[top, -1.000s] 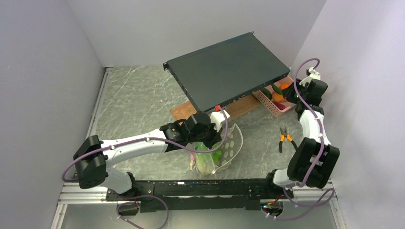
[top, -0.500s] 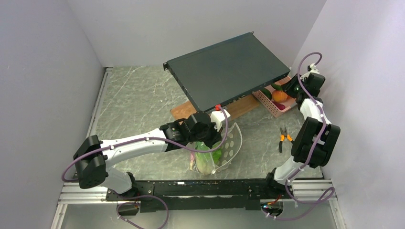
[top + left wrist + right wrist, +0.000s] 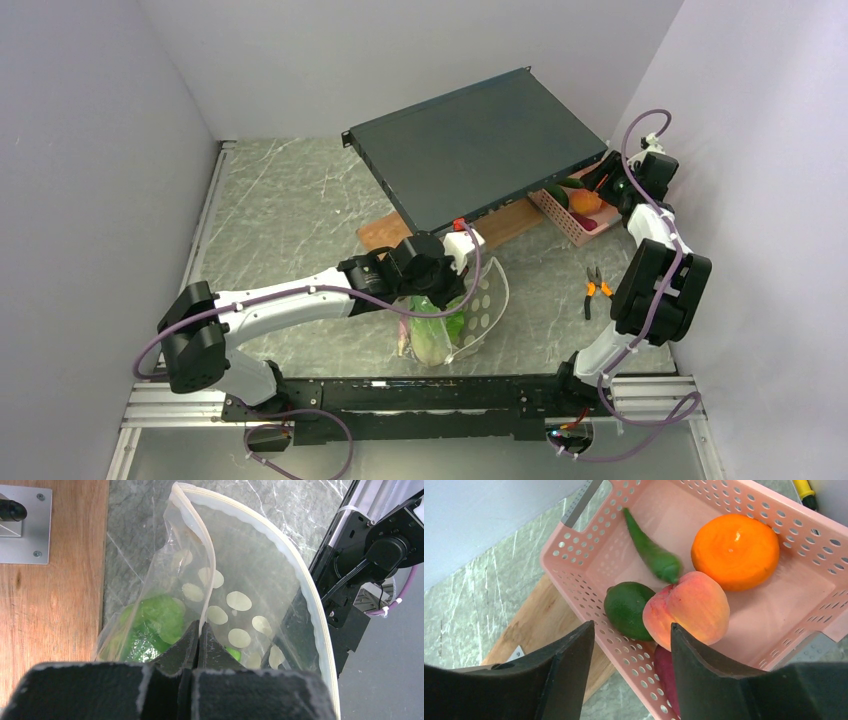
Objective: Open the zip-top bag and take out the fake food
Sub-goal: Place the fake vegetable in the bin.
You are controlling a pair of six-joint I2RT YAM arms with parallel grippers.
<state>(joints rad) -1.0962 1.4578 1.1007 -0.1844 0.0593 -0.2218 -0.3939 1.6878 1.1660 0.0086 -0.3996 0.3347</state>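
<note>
- Pinching one wall of the clear bag (image 3: 260, 580), our left gripper (image 3: 198, 630) is clenched on the plastic, fingers pressed together.
- We see the bag lying just off the wooden board (image 3: 55, 605), on the side nearer the arm bases, its mouth gaping.
- Green leafy food (image 3: 152, 625) sits inside the bag.
- Our right gripper (image 3: 630, 635) hangs spread and empty over the pink basket (image 3: 574, 580) at the board's right end.
- In that basket we count a peach (image 3: 689, 607), an orange (image 3: 735, 550), a lime (image 3: 626, 607) and a green pepper (image 3: 649, 550).
</note>
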